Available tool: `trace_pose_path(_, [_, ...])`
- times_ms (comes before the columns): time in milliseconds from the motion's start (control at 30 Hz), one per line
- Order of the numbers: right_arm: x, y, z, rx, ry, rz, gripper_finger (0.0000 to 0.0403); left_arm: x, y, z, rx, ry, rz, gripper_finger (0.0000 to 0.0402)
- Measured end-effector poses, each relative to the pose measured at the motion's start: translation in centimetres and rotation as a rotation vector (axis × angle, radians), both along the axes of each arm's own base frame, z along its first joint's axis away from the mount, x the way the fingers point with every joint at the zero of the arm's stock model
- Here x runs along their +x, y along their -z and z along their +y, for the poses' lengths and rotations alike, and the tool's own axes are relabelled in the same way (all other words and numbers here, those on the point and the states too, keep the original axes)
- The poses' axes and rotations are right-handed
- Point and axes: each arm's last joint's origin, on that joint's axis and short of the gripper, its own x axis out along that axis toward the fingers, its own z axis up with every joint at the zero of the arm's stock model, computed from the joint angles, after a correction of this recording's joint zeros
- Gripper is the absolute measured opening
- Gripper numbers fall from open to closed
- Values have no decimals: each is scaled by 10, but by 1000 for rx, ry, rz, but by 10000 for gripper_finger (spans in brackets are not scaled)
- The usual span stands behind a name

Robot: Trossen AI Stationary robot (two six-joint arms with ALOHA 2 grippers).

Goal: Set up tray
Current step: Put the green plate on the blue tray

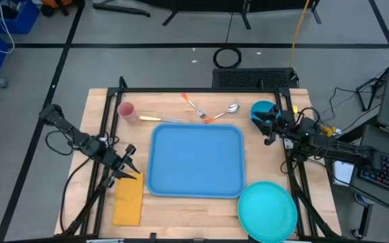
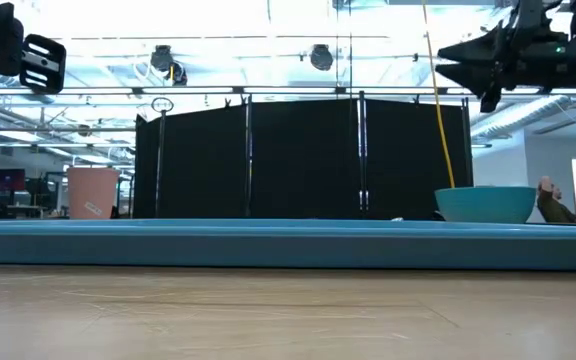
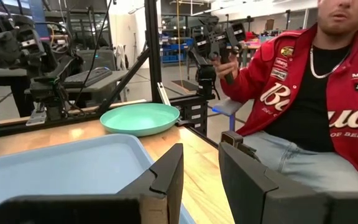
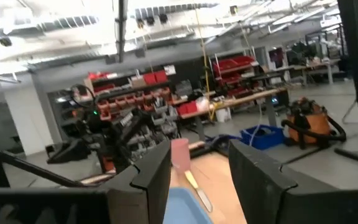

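Beyond tray (image 3: 61, 171), seated person (image 3: 309, 106).

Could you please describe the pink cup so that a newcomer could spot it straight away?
Start from the big light-blue tray in the middle of the wooden table. Just beyond its far left corner stands the pink cup, beside a yellow-handled utensil. It is the only pink thing there; the bowl and plate are teal.

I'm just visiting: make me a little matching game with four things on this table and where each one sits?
Things:
1. tray
2. pink cup
3. yellow napkin
4. teal plate

Places:
A. near corner on the right arm's side
B. middle of the table
C. far corner on the left arm's side
D. near the left tool

Pairs: 1-B, 2-C, 3-D, 4-A
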Motion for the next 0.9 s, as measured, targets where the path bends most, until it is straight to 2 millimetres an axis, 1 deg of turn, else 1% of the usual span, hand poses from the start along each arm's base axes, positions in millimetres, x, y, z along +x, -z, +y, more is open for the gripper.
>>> trace_pose_path(133, [4, 1, -1, 0, -3, 8, 153, 0, -2, 0, 6, -10, -23, 106])
trace_pose_path(267, [9, 5, -3, 22, -8, 45, 153, 0, -16, 4, -2, -133, -183, 106])
trace_pose_path(367, [13, 9, -4, 55, -12, 74, 153, -2, -26, 7, -70, -193, -258, 106])
trace_pose_path(433, [15, 12, -5, 76, -20, 92, 153, -2, -28, 8, -120, -193, -259, 106])
trace_pose_path(533, [18, 15, -4, 85, -73, 123, 153, 0, -23, 6, -89, -190, -215, 106])
trace_pose_path(633, [20, 17, -3, 85, -133, 147, 153, 2, -22, 6, -79, -208, -211, 106])
trace_pose_path(800, [21, 18, -2, 76, -165, 159, 153, 6, -21, 5, -66, -286, -199, 106])
trace_pose_path(900, [21, 19, -2, 62, -162, 167, 153, 8, -20, 7, -64, -375, -178, 106])
